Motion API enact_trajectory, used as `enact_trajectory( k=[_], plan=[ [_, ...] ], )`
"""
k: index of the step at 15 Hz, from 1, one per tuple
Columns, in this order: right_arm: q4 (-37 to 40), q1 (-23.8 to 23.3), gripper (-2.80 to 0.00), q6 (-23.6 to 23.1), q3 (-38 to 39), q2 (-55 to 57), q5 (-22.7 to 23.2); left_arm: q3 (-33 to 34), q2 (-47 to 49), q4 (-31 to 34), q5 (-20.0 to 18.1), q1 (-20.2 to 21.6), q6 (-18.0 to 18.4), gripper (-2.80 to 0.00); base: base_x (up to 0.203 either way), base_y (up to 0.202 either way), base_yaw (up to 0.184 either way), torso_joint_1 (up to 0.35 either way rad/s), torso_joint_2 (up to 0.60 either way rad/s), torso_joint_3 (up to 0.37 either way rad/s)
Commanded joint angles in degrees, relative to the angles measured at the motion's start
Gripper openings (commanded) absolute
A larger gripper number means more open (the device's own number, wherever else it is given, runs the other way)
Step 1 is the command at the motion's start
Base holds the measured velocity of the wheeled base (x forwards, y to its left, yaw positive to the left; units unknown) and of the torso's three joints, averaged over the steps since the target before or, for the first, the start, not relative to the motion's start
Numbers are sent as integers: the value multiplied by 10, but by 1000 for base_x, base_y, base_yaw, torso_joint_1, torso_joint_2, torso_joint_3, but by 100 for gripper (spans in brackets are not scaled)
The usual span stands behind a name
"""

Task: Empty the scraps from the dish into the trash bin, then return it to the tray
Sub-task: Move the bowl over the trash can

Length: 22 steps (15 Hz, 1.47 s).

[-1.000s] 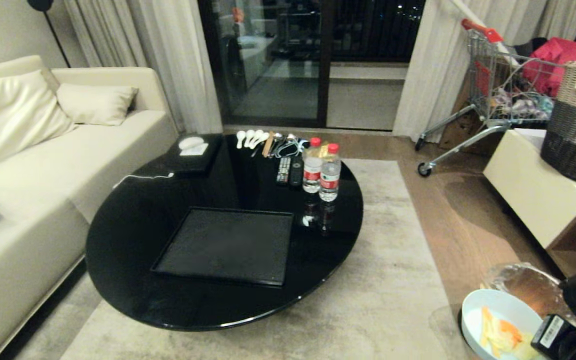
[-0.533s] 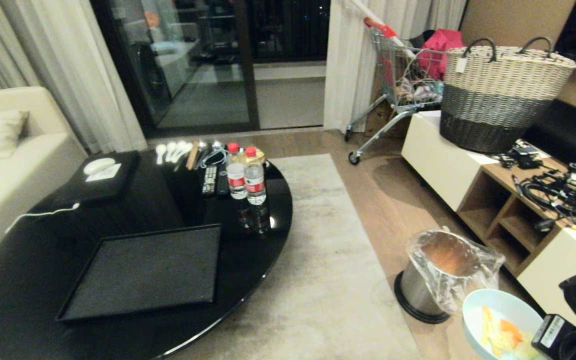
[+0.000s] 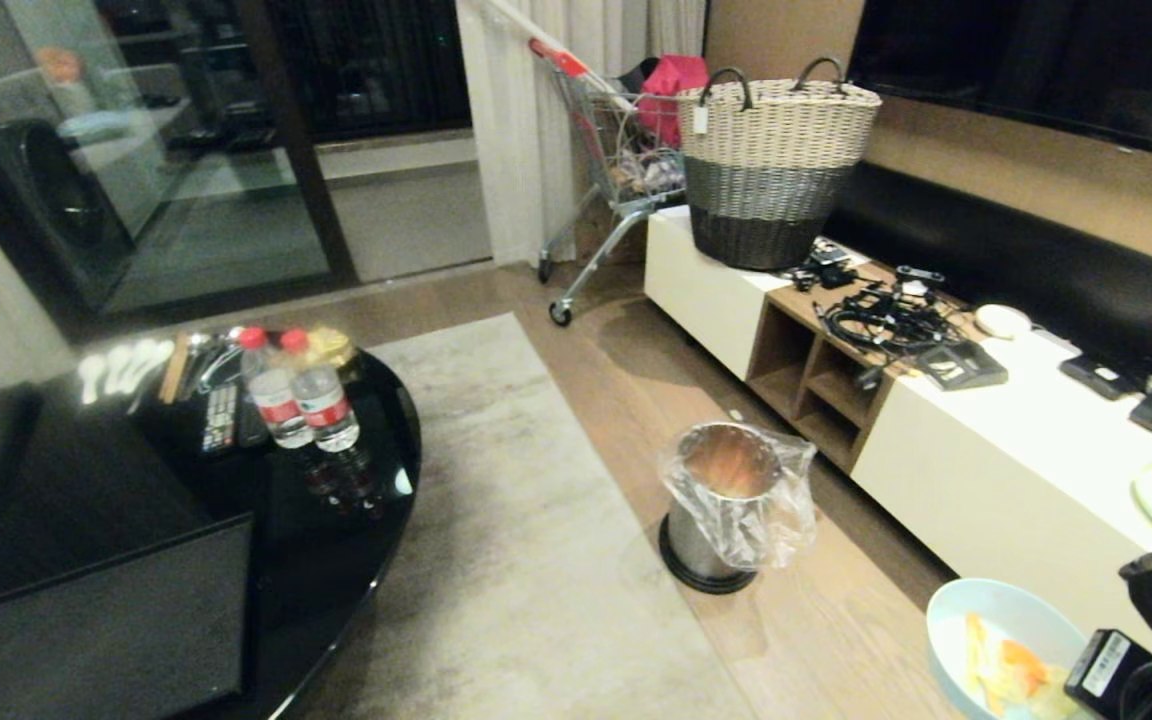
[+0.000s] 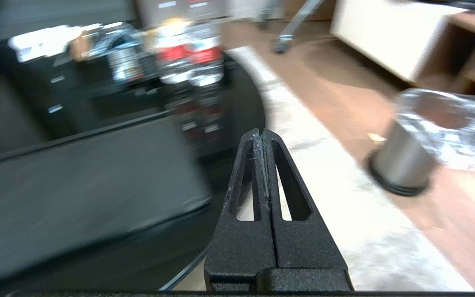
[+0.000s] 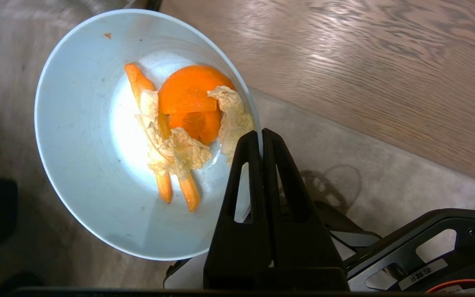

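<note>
We saw the right gripper (image 5: 261, 134) pinching the rim of the smooth, pale-blue round dish (image 5: 85, 136), which held orange and whitish peel scraps (image 5: 184, 123) above the floor, while the left gripper (image 4: 261, 133) was pressed together.

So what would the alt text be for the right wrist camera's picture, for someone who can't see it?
A black claw pinches the rim of a pale-blue bowl holding orange and whitish food scraps, carried above a grey rug beside a wooden floor.
</note>
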Motion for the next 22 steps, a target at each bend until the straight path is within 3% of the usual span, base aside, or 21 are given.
enact_trajectory(
  k=[1,6,22],
  plan=[
    [0,0,-280,3,1,0,-1,0,0,0,0,0,0,-280,-2,12,-167,1,2,-1],
    [-2,1,-280,1,1,1,-1,0,0,0,0,0,0,-280,0,7,-141,2,1,4],
    [-2,1,-280,-15,27,-32,1,0,0,0,0,0,0,-280,0,0,0,0,0,0]
  ],
)
